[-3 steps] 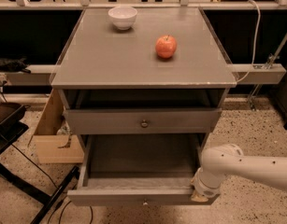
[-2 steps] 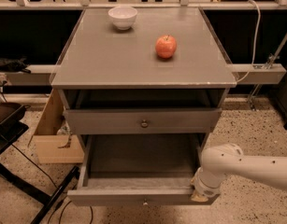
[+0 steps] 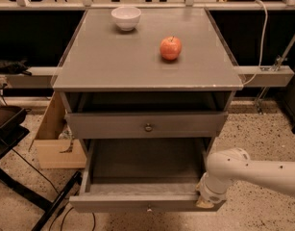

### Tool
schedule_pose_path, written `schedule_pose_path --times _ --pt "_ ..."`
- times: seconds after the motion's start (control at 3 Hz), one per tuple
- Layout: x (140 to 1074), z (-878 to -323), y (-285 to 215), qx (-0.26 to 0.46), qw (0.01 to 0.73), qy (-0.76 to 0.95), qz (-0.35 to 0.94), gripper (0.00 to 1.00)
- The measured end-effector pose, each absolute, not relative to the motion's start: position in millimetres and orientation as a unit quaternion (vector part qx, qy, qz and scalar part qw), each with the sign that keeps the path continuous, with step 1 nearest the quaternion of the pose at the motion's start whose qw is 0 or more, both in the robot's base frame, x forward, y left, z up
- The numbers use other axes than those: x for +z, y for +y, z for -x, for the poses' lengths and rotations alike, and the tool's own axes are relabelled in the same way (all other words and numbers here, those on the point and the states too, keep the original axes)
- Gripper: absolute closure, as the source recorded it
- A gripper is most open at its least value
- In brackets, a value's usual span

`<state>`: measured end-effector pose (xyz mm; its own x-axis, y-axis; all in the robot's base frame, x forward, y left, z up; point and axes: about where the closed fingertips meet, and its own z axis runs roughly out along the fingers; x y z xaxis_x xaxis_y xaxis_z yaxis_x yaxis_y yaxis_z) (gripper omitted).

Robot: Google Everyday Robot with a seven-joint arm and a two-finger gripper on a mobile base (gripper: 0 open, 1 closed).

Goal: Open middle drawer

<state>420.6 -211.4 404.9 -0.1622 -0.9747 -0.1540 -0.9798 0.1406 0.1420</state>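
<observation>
Camera view: middle drawer (image 3: 147, 165), rigid, probably free-sliding, is best taken by its knob (image 3: 148, 208); gripper (image 3: 203, 202), lower right, grip state indeterminable.

Smooth white tubular arm (image 3: 255, 170), dark-speckled, its gripper (image 3: 203, 203) at lower right.

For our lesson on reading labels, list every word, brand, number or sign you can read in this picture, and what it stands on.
None: no text can be read in the camera view.
The white bowl, the apple, the pulled-out middle drawer and the drawer above it are plain.
The gripper, at the middle drawer's front right corner, shows no lettering; nor does the cardboard box.
</observation>
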Motion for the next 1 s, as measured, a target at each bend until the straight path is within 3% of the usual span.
schedule_pose_path --times 0.67,1.0 --pt "404.8 -420.5 -211.4 0.105 0.012 0.755 0.647 0.03" --pt "404.7 -420.3 -211.4 0.105 0.012 0.755 0.647 0.0"
